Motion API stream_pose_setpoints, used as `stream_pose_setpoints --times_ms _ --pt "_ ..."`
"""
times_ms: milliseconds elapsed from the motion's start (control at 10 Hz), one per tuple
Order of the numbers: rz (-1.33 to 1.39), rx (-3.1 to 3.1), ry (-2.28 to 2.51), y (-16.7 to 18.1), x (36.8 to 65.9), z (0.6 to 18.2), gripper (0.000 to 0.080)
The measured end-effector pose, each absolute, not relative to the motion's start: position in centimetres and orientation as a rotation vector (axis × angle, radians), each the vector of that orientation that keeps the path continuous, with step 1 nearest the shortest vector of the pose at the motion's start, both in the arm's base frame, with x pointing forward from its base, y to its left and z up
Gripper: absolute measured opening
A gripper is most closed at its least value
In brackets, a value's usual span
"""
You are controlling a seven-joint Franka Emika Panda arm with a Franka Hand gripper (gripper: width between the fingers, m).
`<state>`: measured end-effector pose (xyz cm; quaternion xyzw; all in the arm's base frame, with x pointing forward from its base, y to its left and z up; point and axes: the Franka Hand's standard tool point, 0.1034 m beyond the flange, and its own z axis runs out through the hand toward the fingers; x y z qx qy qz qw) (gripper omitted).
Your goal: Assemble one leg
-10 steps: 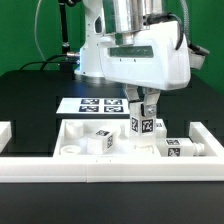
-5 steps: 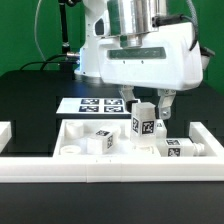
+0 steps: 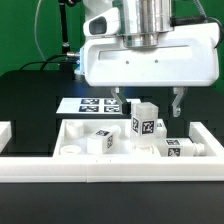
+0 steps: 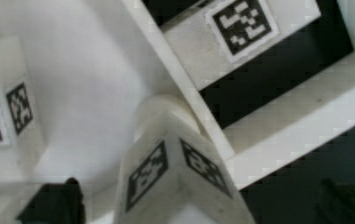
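One leg [image 3: 145, 124], a white post with black-and-white tags, stands upright on the large white panel [image 3: 115, 153]. My gripper [image 3: 147, 101] is open and hangs just above the leg's top, with its fingers [image 3: 178, 102] spread wide to either side and not touching it. In the wrist view the same leg [image 4: 170, 160] shows corner-on between the two dark fingertips [image 4: 58, 203] of the gripper [image 4: 200, 208], with a gap on each side. The gripper holds nothing.
One more leg lies on the panel, on the exterior view's left, and another [image 3: 180, 150] on the table, on the view's right. A white wall [image 3: 110, 168] runs along the front. The marker board [image 3: 92, 104] lies behind on the black table.
The gripper was shut on the upright leg. It has opened and let the leg go. The leg stays standing in place.
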<state>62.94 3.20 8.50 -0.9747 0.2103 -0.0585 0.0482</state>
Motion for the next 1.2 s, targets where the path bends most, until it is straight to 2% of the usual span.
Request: stream_pose_setpoints --times_ms 600,900,1100,1200 --pt "-0.208 -3.098 -0.293 2.6 63.4 8.1 0.0649" --pt "-0.209 -3.087 -0.433 2.2 63.4 8.0 0.0646" --pt "-0.209 -3.087 -0.433 2.2 63.4 8.0 0.0304" --pt "-0.209 -3.087 -0.433 2.2 63.4 8.0 0.0304"
